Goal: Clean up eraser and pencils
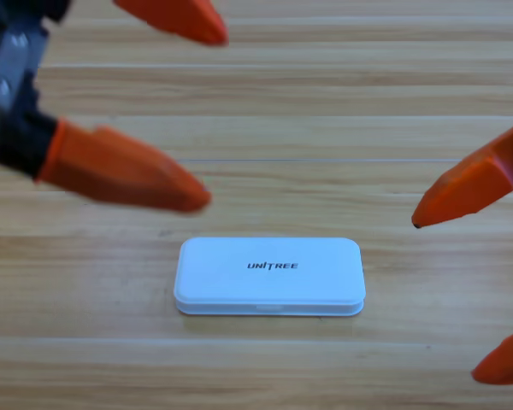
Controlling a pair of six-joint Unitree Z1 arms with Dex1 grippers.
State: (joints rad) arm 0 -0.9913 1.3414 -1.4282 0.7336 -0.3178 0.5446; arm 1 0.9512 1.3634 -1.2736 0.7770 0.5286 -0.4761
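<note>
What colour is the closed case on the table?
White case, dark UNITREE lettering on its lid; high view.

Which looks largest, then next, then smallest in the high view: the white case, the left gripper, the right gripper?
1. Left gripper, both jaws wide apart at the upper left.
2. White case, closed, lying flat on the table.
3. Right gripper, mostly cut off at the right edge.
Both grippers sit nearer the camera, so true sizes are unsure.
</note>
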